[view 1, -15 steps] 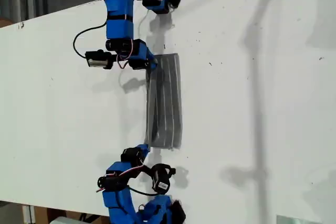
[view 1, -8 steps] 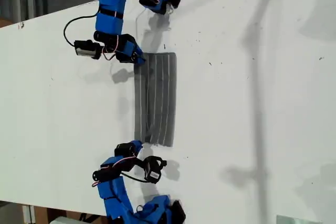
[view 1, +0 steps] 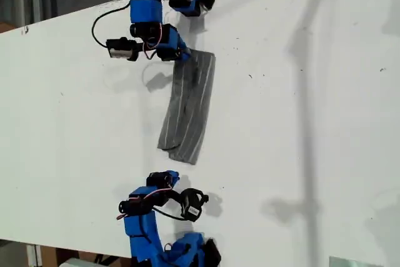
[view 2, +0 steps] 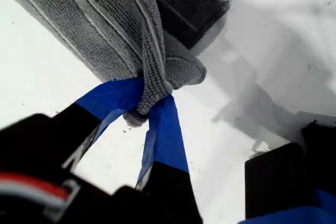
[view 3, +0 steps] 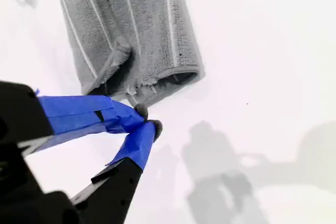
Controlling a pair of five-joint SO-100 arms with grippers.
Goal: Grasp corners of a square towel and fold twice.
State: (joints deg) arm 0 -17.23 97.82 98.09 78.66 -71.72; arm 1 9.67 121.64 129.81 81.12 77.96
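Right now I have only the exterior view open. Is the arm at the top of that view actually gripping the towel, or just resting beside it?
Observer: Gripping. The first wrist view shows the first hand shut on a bunched corner of the towel.
Operator: And the lower arm?
Observer: The second wrist view shows the second hand shut with nothing between its tips. It sits beside the towel's folded end and holds none of it.
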